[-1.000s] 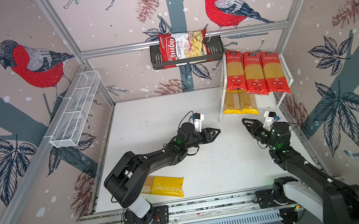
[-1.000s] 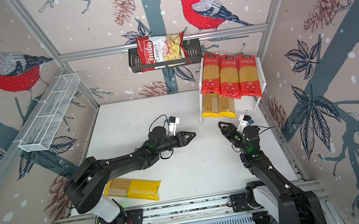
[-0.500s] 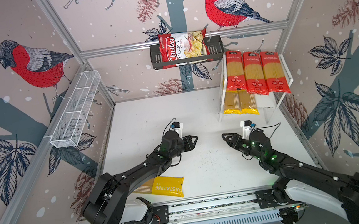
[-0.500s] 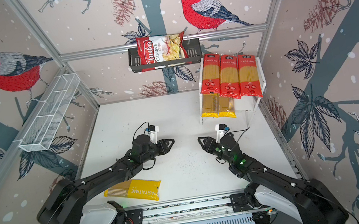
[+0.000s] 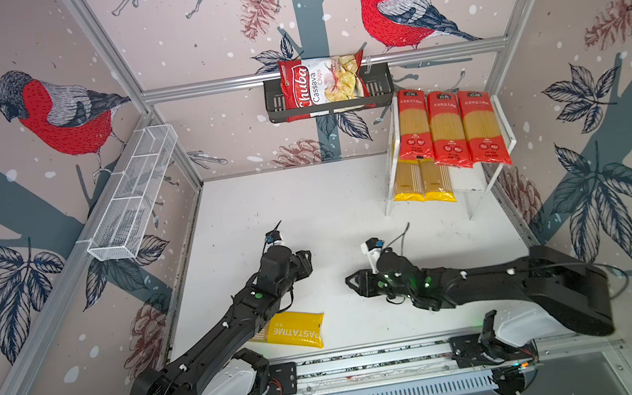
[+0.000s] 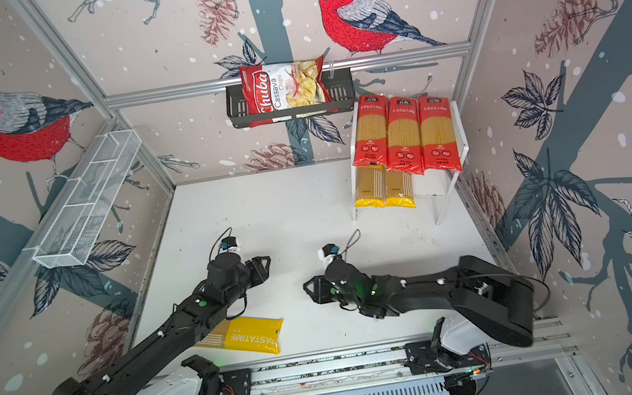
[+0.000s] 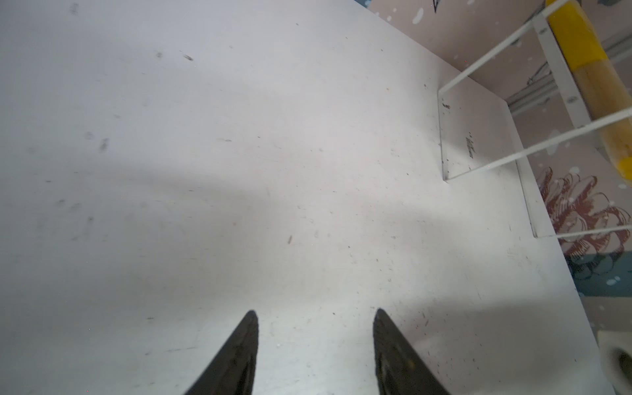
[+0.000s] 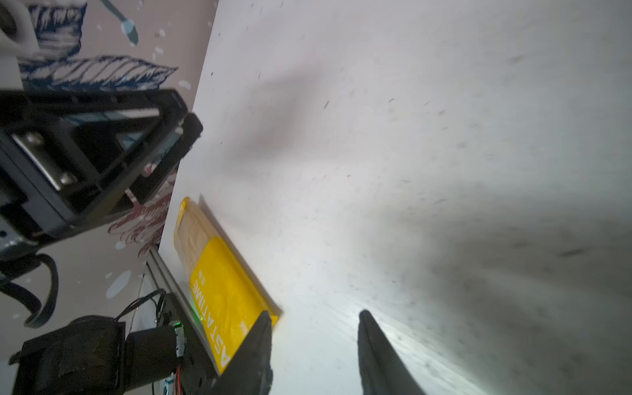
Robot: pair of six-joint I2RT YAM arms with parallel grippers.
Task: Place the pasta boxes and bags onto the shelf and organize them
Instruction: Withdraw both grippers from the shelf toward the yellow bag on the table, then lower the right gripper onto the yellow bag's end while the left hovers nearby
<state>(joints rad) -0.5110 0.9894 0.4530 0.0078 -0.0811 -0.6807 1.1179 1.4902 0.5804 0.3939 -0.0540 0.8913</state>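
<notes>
One yellow PASTATIME packet [image 5: 293, 330] [image 6: 252, 335] lies flat near the table's front left, partly under my left arm. In the right wrist view this packet [image 8: 219, 284] lies just beyond one fingertip. At the back right, the white shelf [image 5: 467, 182] [image 6: 432, 186] holds three red packets [image 5: 448, 131] on its top board and two yellow packets [image 5: 423, 181] on the lower board. My left gripper [image 5: 306, 258] [image 7: 314, 313] hovers open and empty over mid-table. My right gripper [image 5: 351, 282] [image 8: 314, 313] is open and empty, pointing left toward the loose packet.
A Chuba chips bag [image 5: 321, 84] sits in a black basket on the back wall. On the left wall hangs a long white wire basket [image 5: 133, 194]. The arms' base rail [image 5: 371, 363] runs along the front edge. Several shelf legs show in the left wrist view.
Both arms have drawn back from the shelf toward the front. The left gripper moved left and opened wider. The right gripper swung left toward the loose yellow packet and narrowed slightly.
</notes>
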